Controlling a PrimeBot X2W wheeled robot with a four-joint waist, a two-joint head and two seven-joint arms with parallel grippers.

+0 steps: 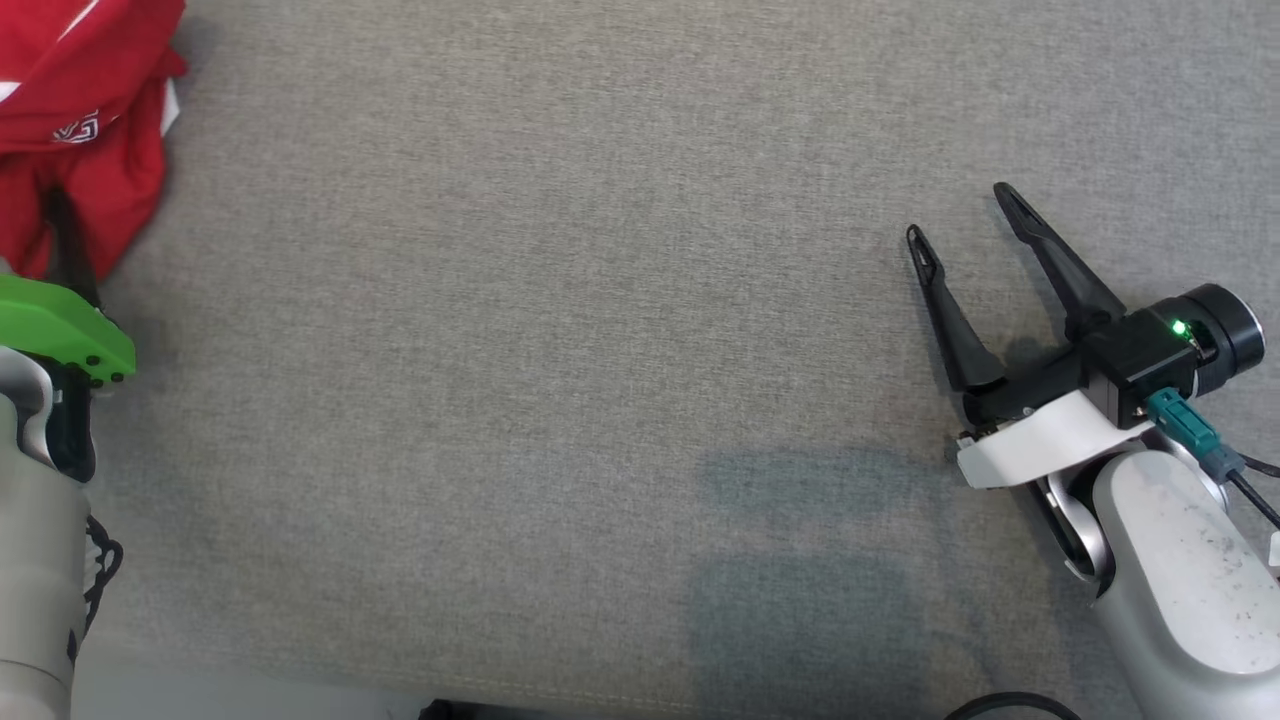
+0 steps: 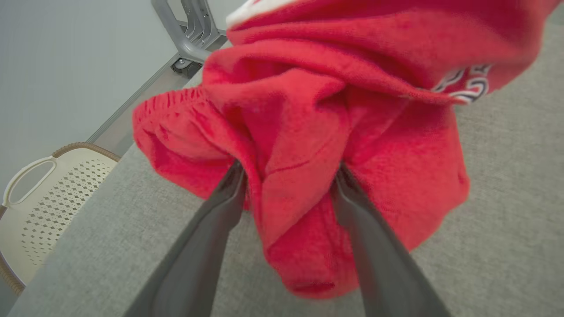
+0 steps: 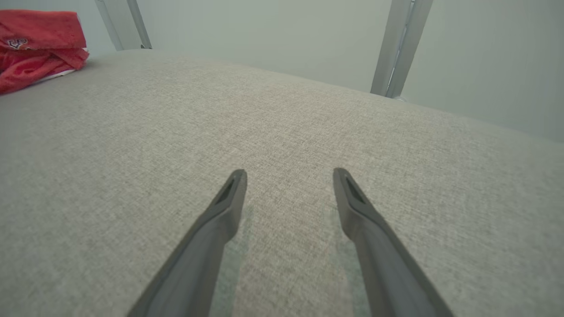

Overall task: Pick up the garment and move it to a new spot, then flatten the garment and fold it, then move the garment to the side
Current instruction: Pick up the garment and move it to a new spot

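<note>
Garment [image 1: 80,110]: red, crumpled, with white trim and a printed mark, heaped at the far left corner of the grey worktop [image 1: 600,350].
Left gripper [image 2: 288,169]: closing, fingers still mostly open and pushed into the near side of the heap, with a thick fold bunched between them and touching both.
Right gripper [image 1: 960,212]: released, fingers wide apart with nothing between them, low over bare worktop near the right edge, well apart from the garment.
Beside the worktop: pale perforated basket [image 2: 48,198] below the left edge; grey metal leg [image 2: 176,31] past the far left corner.
</note>
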